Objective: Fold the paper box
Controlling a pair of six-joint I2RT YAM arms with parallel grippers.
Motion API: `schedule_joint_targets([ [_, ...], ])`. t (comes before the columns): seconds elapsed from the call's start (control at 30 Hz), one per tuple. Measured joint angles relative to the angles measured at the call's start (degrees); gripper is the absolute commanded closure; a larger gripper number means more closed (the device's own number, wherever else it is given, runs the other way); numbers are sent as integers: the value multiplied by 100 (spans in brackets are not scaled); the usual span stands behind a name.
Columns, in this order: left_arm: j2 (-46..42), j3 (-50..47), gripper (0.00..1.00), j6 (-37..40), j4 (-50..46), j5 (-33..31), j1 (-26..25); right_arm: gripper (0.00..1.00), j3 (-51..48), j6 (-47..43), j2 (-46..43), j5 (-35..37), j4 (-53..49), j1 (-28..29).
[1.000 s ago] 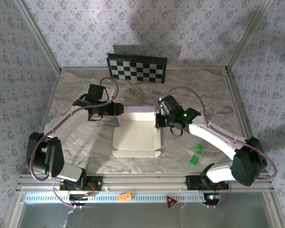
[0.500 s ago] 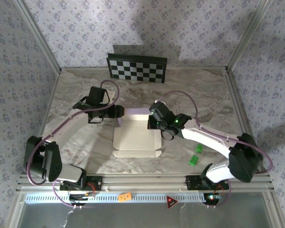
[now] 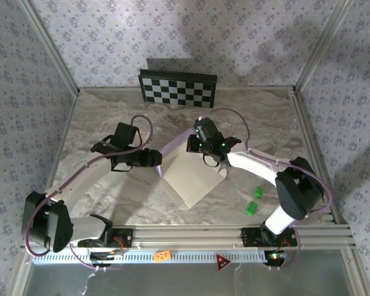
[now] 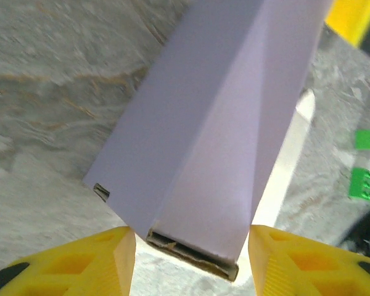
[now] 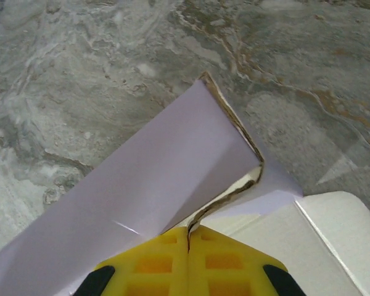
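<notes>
1. Where the two arms meet at mid-table, the paper box [image 3: 194, 176] rests on the marble-patterned table [image 3: 111, 117]. Its cream sheet is turned cornerwise, and a lavender wall is raised along its far-left side, between the grippers.
2. At the left end of that wall, the left gripper [image 3: 158, 158] has its yellow fingers [image 4: 80, 265] spread on either side of the folded lavender end. I cannot tell whether they press on it.
3. At the other end, the right gripper [image 3: 193, 143] has its fingers [image 5: 228, 259] pressed together, pinching the thin edge of a lavender flap. The flap's brown cut rim runs down into the seam between them.
4. A checkerboard panel [image 3: 177, 88] leans at the far wall, well apart from the box. Two green blocks [image 3: 258, 193] lie on the table to the right of the cream sheet, apart from it and near the right forearm. Purple cables [image 3: 142, 120] loop over each arm.
5. Flowered wallpaper walls [image 3: 24, 92] with metal posts close the left, far and right sides, and a slotted rail [image 3: 185, 237] carries the arm bases along the near edge. Bare table lies between the box and the panel, and also left of the left arm.
6. An orange tag [image 3: 162, 254] and a red triangle [image 3: 222, 262] sit below the rail, but their marks are too small to read.
</notes>
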Motion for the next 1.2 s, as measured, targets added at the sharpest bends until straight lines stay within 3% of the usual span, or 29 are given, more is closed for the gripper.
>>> schedule_joint_targets([
  [0.3,-365,-105,45,-297,-170,363,-111,100,-223,-577,-42,-774,363,-264],
  [0.7,-240,1419,38,-168,-706,249,-111,100,-439,-1029,-92,-1320,634,-424],
  [1.2,2736,3818,31,251,-1054,-33,-114,100,-463,-1178,-85,-1609,669,-507],
])
